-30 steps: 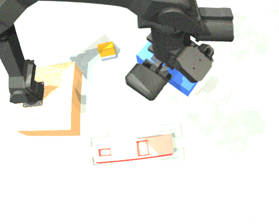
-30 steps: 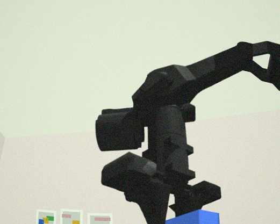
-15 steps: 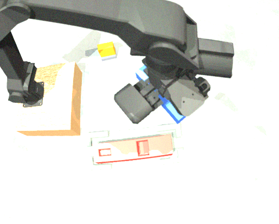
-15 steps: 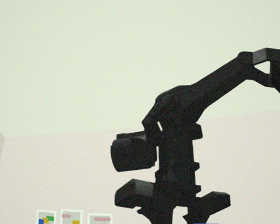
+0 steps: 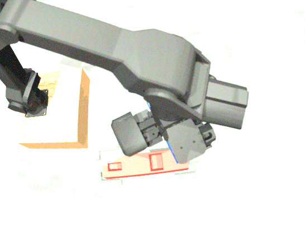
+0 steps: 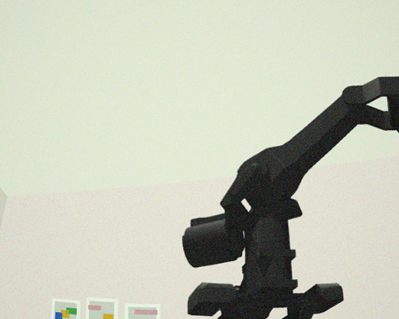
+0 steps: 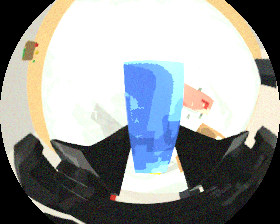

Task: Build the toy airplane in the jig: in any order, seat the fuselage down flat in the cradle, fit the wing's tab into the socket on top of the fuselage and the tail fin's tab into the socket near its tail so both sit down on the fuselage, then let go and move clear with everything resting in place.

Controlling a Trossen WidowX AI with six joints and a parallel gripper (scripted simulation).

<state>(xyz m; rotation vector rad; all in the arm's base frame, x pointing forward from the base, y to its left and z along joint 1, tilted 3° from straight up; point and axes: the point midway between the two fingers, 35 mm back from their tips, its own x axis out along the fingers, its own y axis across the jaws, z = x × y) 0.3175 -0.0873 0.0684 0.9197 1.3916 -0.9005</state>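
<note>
The red fuselage (image 5: pixel 137 164) (image 7: pixel 194 95) lies in the pale cradle (image 5: pixel 185 175). Its larger socket (image 5: pixel 156 162) and smaller tail socket (image 5: pixel 114 166) are both uncovered. My gripper (image 5: pixel 160 137) (image 7: pixel 151 125) is shut on the blue wing (image 7: pixel 152 100), whose thin edge shows in the top view below the hand. The wing is held up, slanted relative to the fuselage, with one end over the part of the fuselage right of the larger socket. Its tab is hidden. The tail fin cannot be made out. The fingertips are below the frame of the exterior view.
The wooden block (image 5: pixel 82 112) under the arm's base stands left of and behind the cradle. The arm (image 5: pixel 70 33) crosses above the back area and hides much of it. A wooden rim (image 7: pixel 36 95) curves around the pale surface in the wrist view.
</note>
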